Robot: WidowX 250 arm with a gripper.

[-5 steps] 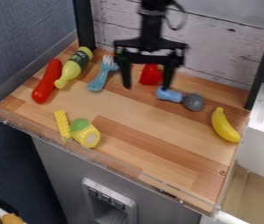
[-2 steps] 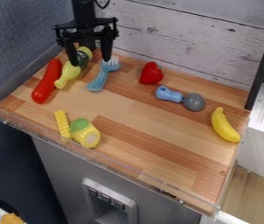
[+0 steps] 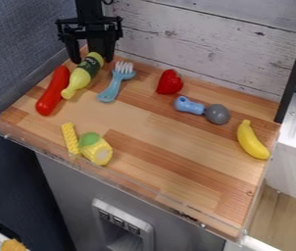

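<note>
The black gripper [image 3: 92,60] hangs at the upper left of the counter, open, with its two fingers on either side of the top end of a yellow-green bottle [image 3: 83,76]. Nothing is visibly clamped; whether it touches the bottle I cannot tell. Left of the bottle lies a red sausage-like toy [image 3: 52,91], and to its right a blue fork [image 3: 114,84] with pale tines.
A strawberry [image 3: 169,82] and a blue-handled toy [image 3: 190,106] with a grey ball end [image 3: 216,114] lie farther right, then a banana [image 3: 251,140]. Toy corn [image 3: 95,149] and a yellow strip [image 3: 70,138] lie near the clear front rim [image 3: 132,183].
From over the strawberry and the blue-handled toy, the gripper has moved left to the bottle's top end, lately a little farther left and up. The toys lie where they were.
</note>
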